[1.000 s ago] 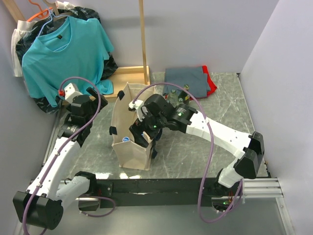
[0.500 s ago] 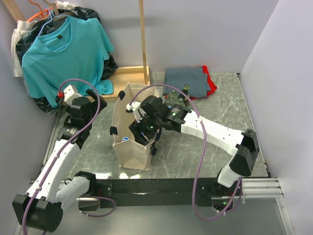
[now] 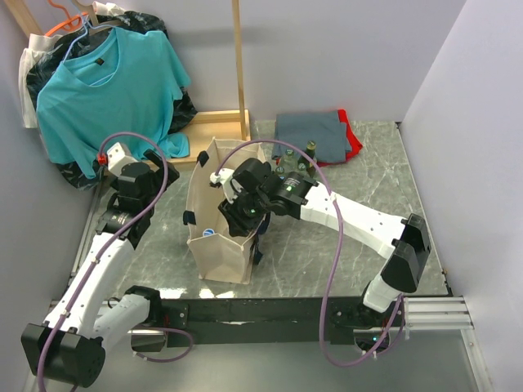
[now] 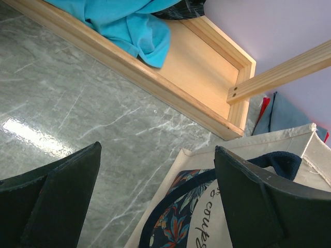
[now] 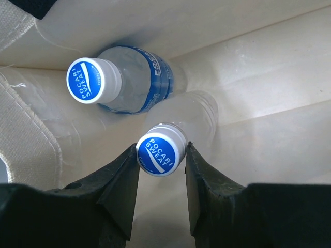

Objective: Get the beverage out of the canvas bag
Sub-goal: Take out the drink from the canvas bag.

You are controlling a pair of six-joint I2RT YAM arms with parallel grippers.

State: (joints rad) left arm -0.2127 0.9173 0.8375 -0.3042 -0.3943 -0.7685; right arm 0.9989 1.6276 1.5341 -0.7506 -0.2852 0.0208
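Bag [image 3: 221, 257] holds two bottles. Right gripper [image 5: 161, 155] clamps first bottle [image 5: 192, 116] at cap; second bottle [image 5: 135, 85] beside. Left gripper [image 4: 155, 155] spread wide, empty.

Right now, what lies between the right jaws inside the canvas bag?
The cap of the nearer bottle, pinched from both sides; the right wrist view shows it.

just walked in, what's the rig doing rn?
The right hand is down inside the canvas bag, closed on the cap of one bottle. A second bottle sits beside it. Nothing is lifted out yet. The left hand hangs open next to the bag, holding nothing.
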